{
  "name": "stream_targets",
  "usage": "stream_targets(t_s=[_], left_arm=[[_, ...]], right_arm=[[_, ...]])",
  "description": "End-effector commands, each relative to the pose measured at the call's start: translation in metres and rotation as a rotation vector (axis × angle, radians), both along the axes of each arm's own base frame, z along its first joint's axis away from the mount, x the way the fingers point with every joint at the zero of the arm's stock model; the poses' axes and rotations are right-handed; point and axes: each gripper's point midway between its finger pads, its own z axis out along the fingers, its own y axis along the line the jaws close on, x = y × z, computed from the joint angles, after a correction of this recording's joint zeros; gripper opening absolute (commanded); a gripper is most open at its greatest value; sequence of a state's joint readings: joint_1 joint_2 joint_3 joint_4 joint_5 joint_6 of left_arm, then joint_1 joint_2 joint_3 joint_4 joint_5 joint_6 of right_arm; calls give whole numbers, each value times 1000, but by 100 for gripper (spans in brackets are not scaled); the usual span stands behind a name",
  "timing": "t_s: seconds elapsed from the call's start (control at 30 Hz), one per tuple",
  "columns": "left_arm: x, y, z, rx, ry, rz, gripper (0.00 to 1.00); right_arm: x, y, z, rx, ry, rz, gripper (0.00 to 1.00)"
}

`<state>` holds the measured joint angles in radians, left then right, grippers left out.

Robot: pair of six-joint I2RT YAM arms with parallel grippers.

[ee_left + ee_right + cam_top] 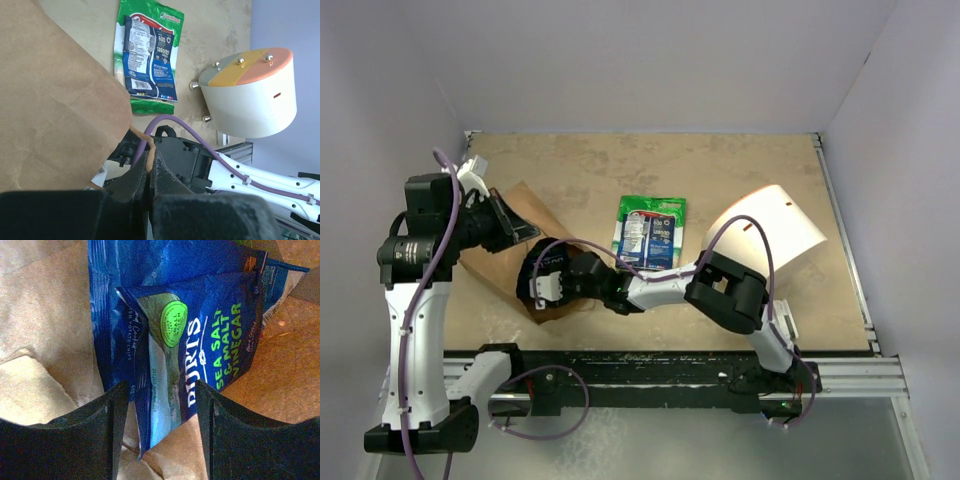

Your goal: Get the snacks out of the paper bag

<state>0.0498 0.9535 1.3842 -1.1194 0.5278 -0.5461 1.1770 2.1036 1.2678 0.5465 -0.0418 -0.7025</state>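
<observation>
Left claw (150,169) is clenched on the paper bag (50,100) by its rim, holding the mouth up off the counter (620,160). Bag lies on its side at the left, mouth toward the arms.

Right claw (161,435) is reached into the mouth. Jaws apart, straddling the near edge of a blue crisp packet (210,330); not clamped as far as I can see, there's a gap on one side. That packet is inside the bag, lying on top of another blue packet.

One green packet (650,232) is already out, flat on the counter mid-field, just beside the white tub (775,222). Can't tell whether more are deeper in the bag.

Handling notes on the blue one:
- Light, puffy, glossy film. Slippery, and it'll deform instead of resisting.
- Contents are brittle, so don't squeeze the belly.
- Best hold is the near seam or the creased fold between the jaws: flat, doubled film, nothing to crush.
- Risk: jaws catch the bag paper under the packet and drag the bag along. Left claw's hold on the rim should counter that.
- Pull out low and straight through the mouth.
</observation>
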Motion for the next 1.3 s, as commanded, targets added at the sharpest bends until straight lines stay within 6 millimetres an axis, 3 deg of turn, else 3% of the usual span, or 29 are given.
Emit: stream_targets(t_s=[0.0, 0.17, 0.33, 0.5, 0.6, 0.73, 1.13, 1.27], left_arm=[[1, -1, 12, 30, -50, -43, 0], [4, 1, 13, 49, -51, -51, 0], [5, 2, 15, 60, -61, -51, 0], [5, 5, 18, 68, -69, -32, 0], [4, 4, 19, 58, -81, -31, 0], [4, 9, 10, 77, -55, -4, 0], [12, 20, 1, 104, -42, 80, 0], [19, 20, 3, 88, -50, 97, 0]], right_arm=[[16, 24, 42, 127, -107, -18, 58], [27, 29, 43, 137, -127, -66, 55], [28, 39, 46, 165, -77, -74, 45], [23, 41, 48, 172, -34, -67, 26], [4, 39, 45, 156, 36, 7, 15], [-8, 28, 58, 156, 56, 44, 0], [-46, -22, 86, 88, 218, 60, 0], [-60, -35, 109, 89, 242, 94, 0]])
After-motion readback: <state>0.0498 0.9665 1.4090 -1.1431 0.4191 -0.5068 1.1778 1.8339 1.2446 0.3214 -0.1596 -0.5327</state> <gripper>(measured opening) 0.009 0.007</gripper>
